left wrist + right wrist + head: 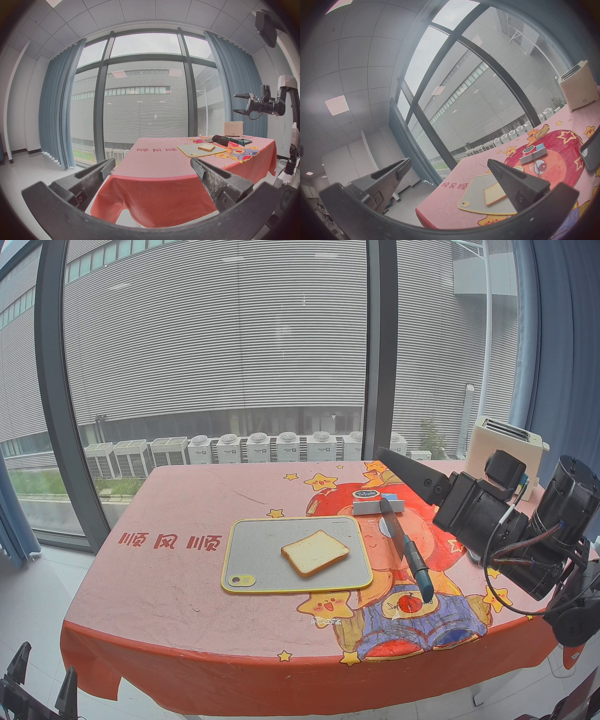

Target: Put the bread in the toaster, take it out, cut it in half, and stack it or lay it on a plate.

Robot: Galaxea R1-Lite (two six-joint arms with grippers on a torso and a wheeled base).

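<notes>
Tan bread slice (314, 552) lies flat on grey yellow-rimmed cutting board (262, 546); cream toaster (507, 449) at table's far right. R gripper (449, 162) hangs over table's right side, fingers wide, empty. L gripper (153, 161) low, well off near-left corner, also wide. Prob cutting step: R needs to grab blue-handled knife (406, 549) by its handle

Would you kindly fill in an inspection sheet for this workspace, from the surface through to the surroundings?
Surface: table under a pink printed cloth.
Job's things: whole bread slice on the cutting board; knife beside it; toaster at the far right corner.
Clutter: small white holder at the knife's tip.
Grippers: left gripper open, off the table; right gripper open, raised over the right side.
Cables: black loops at the right wrist.
Surroundings: window, blue curtains.
</notes>
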